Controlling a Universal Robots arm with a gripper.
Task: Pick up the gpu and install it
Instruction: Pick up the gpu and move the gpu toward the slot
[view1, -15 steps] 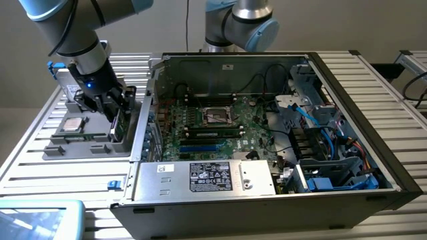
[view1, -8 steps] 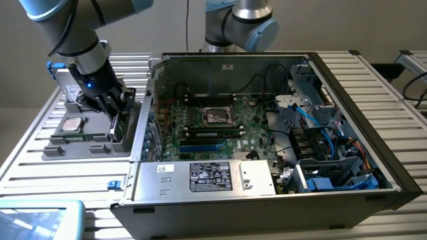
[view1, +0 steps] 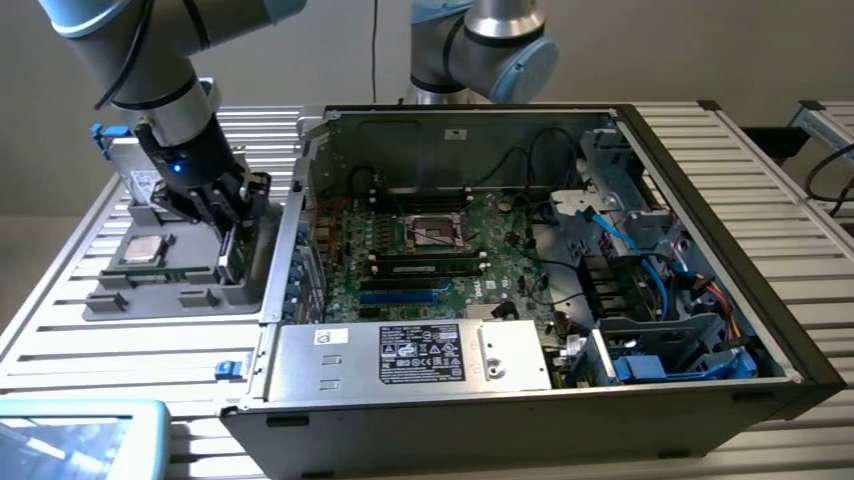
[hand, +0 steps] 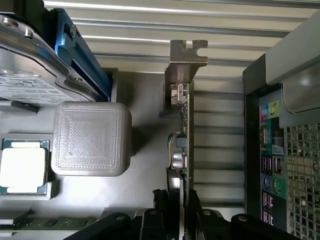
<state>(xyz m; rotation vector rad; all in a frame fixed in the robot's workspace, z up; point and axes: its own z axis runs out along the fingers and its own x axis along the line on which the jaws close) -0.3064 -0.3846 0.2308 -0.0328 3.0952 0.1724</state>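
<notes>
Fingers (hand: 160, 210) pinch the upright gpu (hand: 183, 125), arm (view1: 160, 95) angled down.

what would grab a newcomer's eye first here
The big open computer case dominates the exterior view's centre and right, motherboard exposed. At the exterior view's left, the gripper reaches into a gray tray, jaws closed on the gpu standing on edge.

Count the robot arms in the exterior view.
2. One arm reaches down at the exterior view's left, its end effector closed on the gpu in the grey tray. The other arm stands behind the computer case. More may be offscreen.
</notes>
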